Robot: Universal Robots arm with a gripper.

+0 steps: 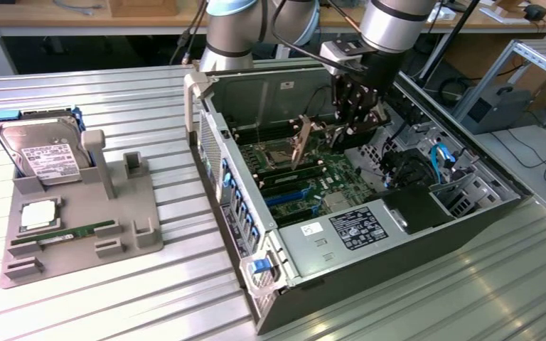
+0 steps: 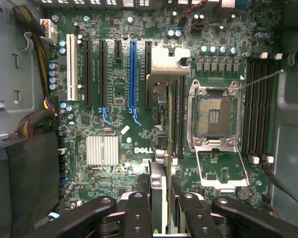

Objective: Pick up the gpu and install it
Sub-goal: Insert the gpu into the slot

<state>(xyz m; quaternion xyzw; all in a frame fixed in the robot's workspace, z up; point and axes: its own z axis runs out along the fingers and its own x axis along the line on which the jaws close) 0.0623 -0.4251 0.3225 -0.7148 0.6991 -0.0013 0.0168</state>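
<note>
Holder tray [image 1: 83,227]: sat near, on the exterior view's left, well apart from the work
Case [image 1: 368,241]: lay open
Gpu [image 2: 165,144]: stood on edge over the motherboard [image 2: 114,89], bracket [image 2: 166,62] farthest from the fingers
Gripper [image 1: 354,117]: clamped on the gpu
Advice: the card's edge needed lining up with one slot before pressing straight down, evenly

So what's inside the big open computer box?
Inside the computer case lies a green board with slots and an empty chip socket. The gripper holds the gpu edge-on above it. The card leaves the expansion slots in view.
</note>
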